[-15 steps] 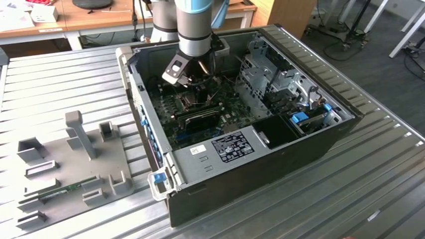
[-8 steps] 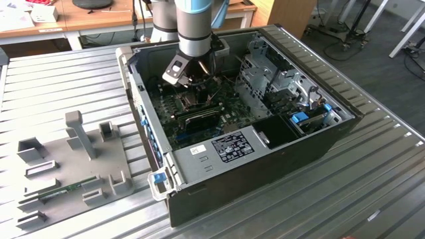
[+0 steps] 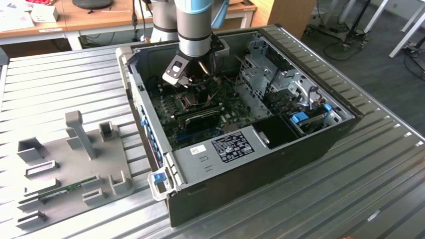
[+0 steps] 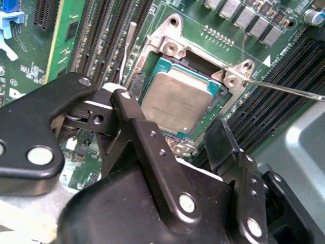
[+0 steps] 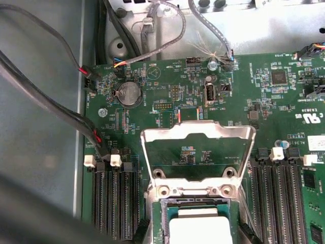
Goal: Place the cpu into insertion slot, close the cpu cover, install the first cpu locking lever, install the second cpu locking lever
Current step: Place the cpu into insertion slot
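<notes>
One cpu (image 4: 177,99) lies flat in the slot (image 4: 170,63), toward ten o'clock of the case (image 3: 265,172) in the exterior view. Cover (image 5: 198,133) stands raised. Gripper (image 4: 175,122) hovers released, empty. Best to press the cover's free edge down evenly.

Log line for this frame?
cpu: in insertion slot | cpu cover: open, raised | gripper: fingers open, empty, above cpu
</notes>
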Robot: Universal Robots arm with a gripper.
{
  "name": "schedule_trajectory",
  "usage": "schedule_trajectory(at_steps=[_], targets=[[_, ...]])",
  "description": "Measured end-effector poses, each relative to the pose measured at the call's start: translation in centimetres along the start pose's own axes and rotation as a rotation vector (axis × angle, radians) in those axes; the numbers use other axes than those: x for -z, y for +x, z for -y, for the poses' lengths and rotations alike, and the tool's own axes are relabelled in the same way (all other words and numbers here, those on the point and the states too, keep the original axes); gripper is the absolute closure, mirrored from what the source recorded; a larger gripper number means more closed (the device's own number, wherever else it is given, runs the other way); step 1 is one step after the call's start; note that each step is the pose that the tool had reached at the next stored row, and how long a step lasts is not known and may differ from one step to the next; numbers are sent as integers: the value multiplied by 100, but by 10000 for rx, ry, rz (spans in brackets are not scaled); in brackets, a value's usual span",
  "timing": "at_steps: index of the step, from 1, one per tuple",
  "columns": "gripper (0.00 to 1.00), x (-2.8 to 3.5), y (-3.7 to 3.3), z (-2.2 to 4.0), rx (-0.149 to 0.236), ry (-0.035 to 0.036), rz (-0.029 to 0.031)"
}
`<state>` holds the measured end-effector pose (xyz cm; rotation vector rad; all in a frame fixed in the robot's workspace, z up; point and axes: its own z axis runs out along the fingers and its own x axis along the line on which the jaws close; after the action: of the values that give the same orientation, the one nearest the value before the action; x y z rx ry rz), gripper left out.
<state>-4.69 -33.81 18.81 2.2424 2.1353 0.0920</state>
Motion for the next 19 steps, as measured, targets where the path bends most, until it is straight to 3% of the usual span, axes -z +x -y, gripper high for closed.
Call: schedule_trajectory(at_steps=[5, 6, 19], targets=[[32, -1, 0, 0, 1, 0, 0], [38, -1, 0, 0, 0, -1, -1], [38, 24, 1, -2, 0, -1, -2]])
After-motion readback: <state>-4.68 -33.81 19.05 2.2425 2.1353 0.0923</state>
